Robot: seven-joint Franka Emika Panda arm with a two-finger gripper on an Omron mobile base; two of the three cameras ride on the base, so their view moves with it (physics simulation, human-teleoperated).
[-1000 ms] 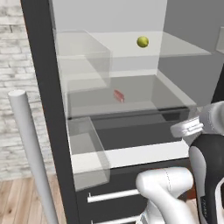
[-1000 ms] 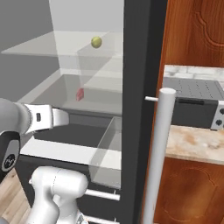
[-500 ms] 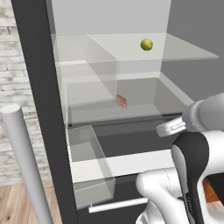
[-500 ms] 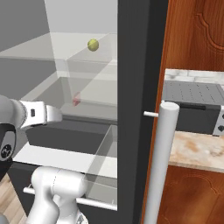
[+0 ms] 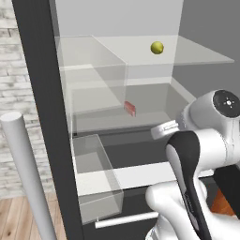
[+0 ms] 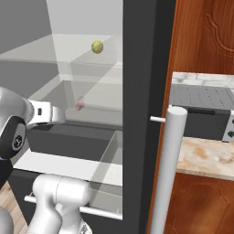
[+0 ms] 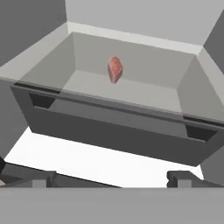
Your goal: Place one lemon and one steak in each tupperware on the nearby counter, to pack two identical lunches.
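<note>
1. The steak [image 7: 114, 68] is a small pink slab. It sits far back on a see-through fridge shelf, above the drawer [image 7: 131, 94].
2. The lemon [image 5: 157, 47] is a little yellow-green ball on the glass shelf [image 5: 197, 54] above. It could roll if bumped.
3. The gripper [image 7: 111, 177] is out in front of the drawer with its jaws wide apart and nothing in them.
4. I think it could hit the drawer's dark front wall on the way in.
5. The steak is thin and stands on edge, so I think the jaws could slip off it.
</note>
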